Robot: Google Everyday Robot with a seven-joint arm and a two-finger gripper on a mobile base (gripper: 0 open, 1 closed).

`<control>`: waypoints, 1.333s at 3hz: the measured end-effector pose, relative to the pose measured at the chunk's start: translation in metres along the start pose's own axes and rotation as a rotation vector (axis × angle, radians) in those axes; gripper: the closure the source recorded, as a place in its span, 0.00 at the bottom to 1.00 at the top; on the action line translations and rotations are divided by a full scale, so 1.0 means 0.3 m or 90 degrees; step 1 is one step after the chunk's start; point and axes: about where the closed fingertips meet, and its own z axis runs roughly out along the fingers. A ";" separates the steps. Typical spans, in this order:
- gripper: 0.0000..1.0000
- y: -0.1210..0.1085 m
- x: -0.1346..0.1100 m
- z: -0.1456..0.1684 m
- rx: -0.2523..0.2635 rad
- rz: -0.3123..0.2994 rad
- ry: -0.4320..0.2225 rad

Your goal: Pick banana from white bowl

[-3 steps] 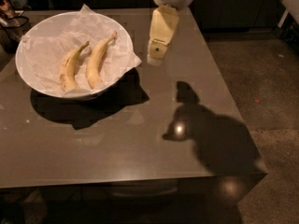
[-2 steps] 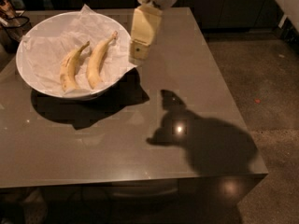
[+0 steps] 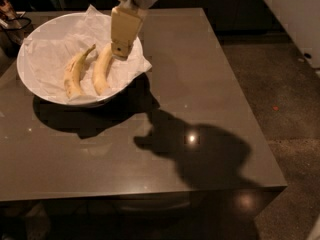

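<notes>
The gripper (image 3: 119,50) is held low over the right-hand side of the white bowl (image 3: 23,59), at the upper end of the right banana (image 3: 101,72), presumably so that this fruit can be taken from above. Whether it is spread or closed cannot be told from this view. A second banana (image 3: 74,76) is laid just beside the first on the crumpled paper (image 3: 55,39) lining the bowl. Compared with the earlier frames, the gripper has been brought leftward from over the bare table (image 3: 210,74) to above the bowl; the bananas are unmoved.
</notes>
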 end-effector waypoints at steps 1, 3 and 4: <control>0.41 0.002 -0.046 0.055 -0.018 -0.002 0.007; 0.43 -0.050 -0.102 0.194 -0.022 0.037 0.056; 0.40 -0.104 -0.071 0.234 -0.001 0.109 0.087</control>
